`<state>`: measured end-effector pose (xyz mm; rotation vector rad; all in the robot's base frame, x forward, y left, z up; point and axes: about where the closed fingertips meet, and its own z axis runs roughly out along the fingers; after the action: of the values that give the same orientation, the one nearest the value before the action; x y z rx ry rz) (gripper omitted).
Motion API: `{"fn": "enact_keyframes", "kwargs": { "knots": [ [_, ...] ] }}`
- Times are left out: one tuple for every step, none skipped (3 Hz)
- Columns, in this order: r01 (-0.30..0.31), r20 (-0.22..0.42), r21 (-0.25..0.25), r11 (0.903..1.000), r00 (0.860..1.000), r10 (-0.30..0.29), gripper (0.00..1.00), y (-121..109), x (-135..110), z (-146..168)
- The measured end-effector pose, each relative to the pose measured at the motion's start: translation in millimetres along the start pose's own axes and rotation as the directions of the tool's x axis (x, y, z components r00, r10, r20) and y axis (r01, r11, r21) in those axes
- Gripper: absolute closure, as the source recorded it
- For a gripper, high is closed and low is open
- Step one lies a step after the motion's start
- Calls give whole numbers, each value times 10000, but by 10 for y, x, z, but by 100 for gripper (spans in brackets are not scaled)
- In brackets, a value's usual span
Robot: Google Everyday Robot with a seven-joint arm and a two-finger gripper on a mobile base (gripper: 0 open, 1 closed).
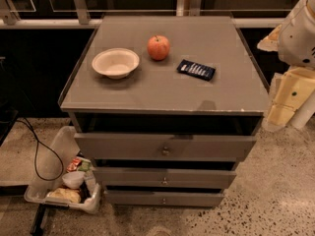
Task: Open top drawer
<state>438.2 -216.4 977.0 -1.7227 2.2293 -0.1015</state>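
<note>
Three drawers, top drawer sitting slightly out. Gripper hanging right of it, open, risking catching slimmer drawer below.

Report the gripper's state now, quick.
Gripper: at the right edge beside the cabinet, not touching the top drawer; open.

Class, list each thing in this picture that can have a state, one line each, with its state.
top drawer: pulled partly open
middle drawer: looks shut
bottom drawer: looks shut
bowl: upright, empty
apple: whole, stem up
floor bin: holds rubbish
gripper: right of the cabinet, off the top drawer
</note>
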Motion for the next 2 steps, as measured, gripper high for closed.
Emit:
{"fn": "enact_keyframes", "kwargs": {
  "knots": [
    [2, 28, 52, 10000, 10000, -2, 0, 9, 4, -6],
    [124, 391, 114, 9999, 9992, -128, 0, 106, 43, 96]
  ]
}}
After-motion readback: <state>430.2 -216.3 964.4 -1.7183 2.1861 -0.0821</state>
